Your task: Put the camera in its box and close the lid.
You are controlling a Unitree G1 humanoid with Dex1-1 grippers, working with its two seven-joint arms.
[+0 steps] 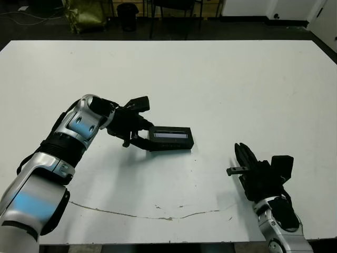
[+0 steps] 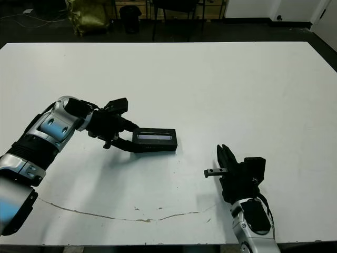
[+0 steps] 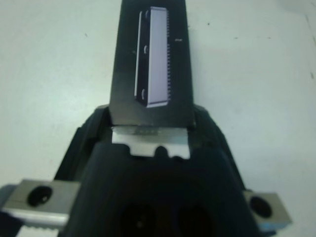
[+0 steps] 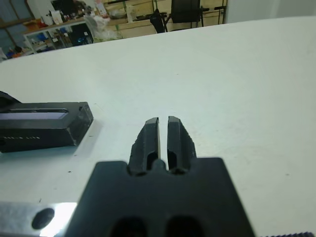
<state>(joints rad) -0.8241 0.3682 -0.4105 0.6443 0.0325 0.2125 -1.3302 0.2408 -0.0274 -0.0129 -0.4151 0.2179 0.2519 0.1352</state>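
A: Where's the lid?
B: On the table, its near end clamped by the left gripper.
A: The right gripper?
B: Well apart, 2 fingers pressed together, empty.

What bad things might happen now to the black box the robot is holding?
The left gripper grips only one short end of the lid, so the closed box might twist or slide on the table if it pushes or lets go roughly. From these pictures it cannot be told that the lid is fully seated, so it may pop up. The right gripper is shut and apart from it, so nothing steadies the other end.
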